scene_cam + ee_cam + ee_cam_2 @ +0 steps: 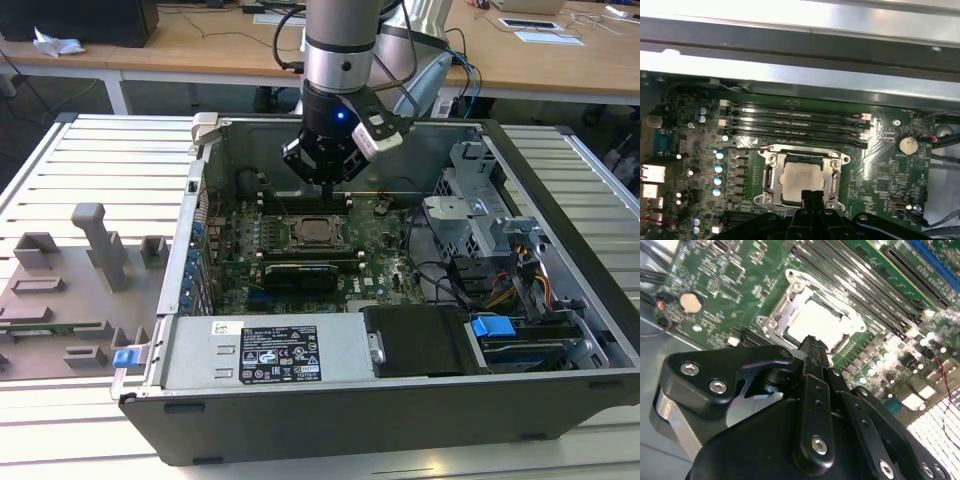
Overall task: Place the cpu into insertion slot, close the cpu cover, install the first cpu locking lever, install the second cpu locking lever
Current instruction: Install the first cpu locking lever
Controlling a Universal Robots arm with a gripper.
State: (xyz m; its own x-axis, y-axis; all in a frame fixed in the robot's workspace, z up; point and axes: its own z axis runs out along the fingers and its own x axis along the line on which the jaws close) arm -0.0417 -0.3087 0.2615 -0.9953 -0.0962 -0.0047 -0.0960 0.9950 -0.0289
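The cpu (801, 179), a square chip with a dull silver top, lies flat in the insertion slot (835, 183) on the green board. The cpu cover (805, 151), a thin silver frame, lies down around it with the chip showing through its window. In the exterior view the cpu (313, 232) sits mid-board and my gripper (330, 186) hangs just above the socket's far side. Both wrist views show my black fingers (808, 196) pressed together with nothing between them, their tips over the chip's edge. The second wrist view shows the cpu (815, 322) beyond the gripper (812, 343).
The open case holds memory slots (795, 122), a coin battery (907, 145), a black box (415, 340) beside a silver labelled unit (265, 355), and a metal drive cage (480, 215) with cables. Grey fixtures (100, 245) stand on the slatted table at the exterior view's left.
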